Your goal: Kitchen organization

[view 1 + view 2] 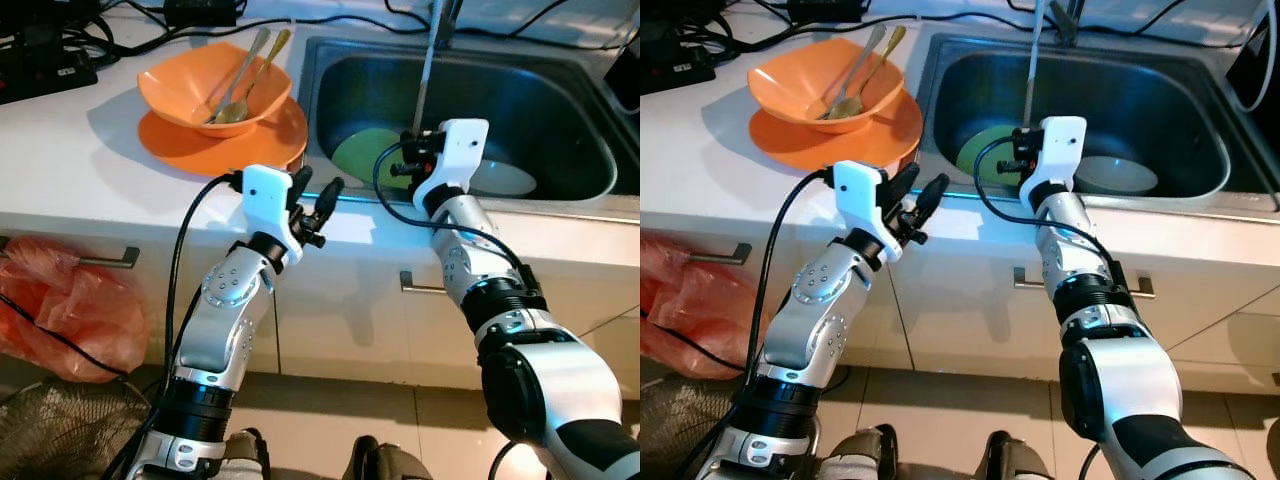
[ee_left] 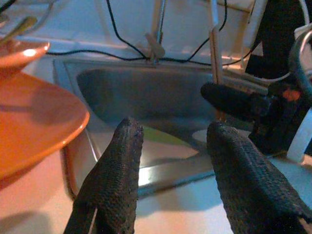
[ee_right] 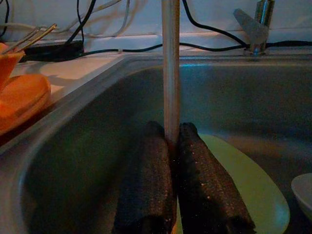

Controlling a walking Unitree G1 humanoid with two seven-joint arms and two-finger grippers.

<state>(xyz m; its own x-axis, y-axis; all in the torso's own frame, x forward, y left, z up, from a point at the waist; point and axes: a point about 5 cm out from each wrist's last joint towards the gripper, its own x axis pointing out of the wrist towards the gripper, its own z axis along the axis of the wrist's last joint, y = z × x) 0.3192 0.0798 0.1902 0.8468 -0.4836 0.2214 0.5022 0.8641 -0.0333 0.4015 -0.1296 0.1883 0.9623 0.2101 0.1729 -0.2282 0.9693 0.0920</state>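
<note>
Right gripper (image 3: 170, 146) pinching a chopstick (image 1: 425, 75) upright over the sink (image 1: 330, 60).
Its fingers close tight on the stick above the green plate (image 1: 365, 155); a white bowl (image 1: 505, 178) lies to the right. Left gripper (image 1: 315, 195) hovers, fingers spread, at the counter's near edge (image 1: 100, 200), just beside the orange plate (image 1: 190, 145) and orange bowl (image 1: 175, 85).

Orange bowl (image 1: 214, 88), orange plate (image 1: 222, 140); green plate (image 1: 368, 152); possibly white bowl (image 1: 505, 178).
</note>
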